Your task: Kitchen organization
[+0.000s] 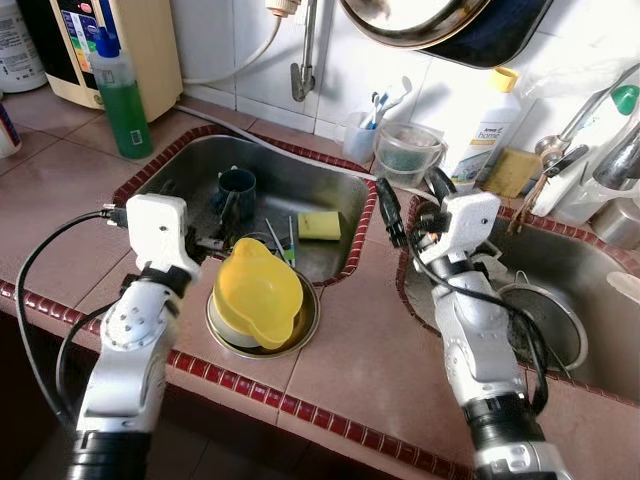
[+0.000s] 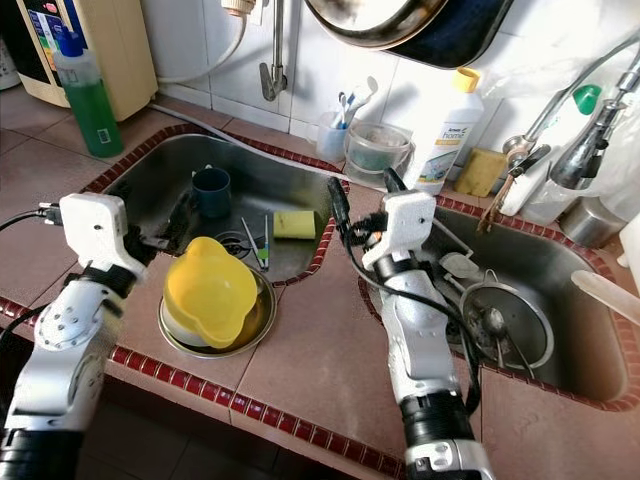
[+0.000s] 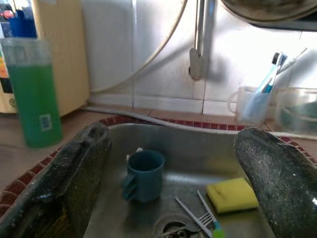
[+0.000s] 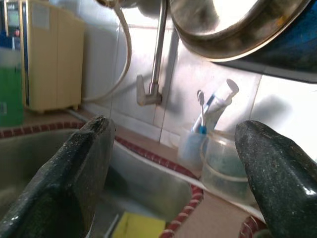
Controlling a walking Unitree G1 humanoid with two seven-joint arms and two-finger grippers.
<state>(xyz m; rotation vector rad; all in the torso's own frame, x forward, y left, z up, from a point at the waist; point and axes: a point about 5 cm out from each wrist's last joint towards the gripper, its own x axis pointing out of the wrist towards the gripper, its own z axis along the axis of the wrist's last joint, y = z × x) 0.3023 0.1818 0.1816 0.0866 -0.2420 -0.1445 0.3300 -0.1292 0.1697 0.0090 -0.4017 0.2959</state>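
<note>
A yellow plastic jug sits in a steel bowl on the tiled counter at the front lip of the left sink. In that sink stand a dark blue mug and a yellow sponge, with forks lying between them. My left gripper is open over the sink's near edge, left of the jug, and points at the mug. My right gripper is open above the counter strip between the two sinks, holding nothing.
A green soap bottle and a cream appliance stand back left. Behind the sinks are a tap, a toothbrush cup, a clear tub and a white detergent bottle. A pan hangs overhead. The right sink holds a strainer.
</note>
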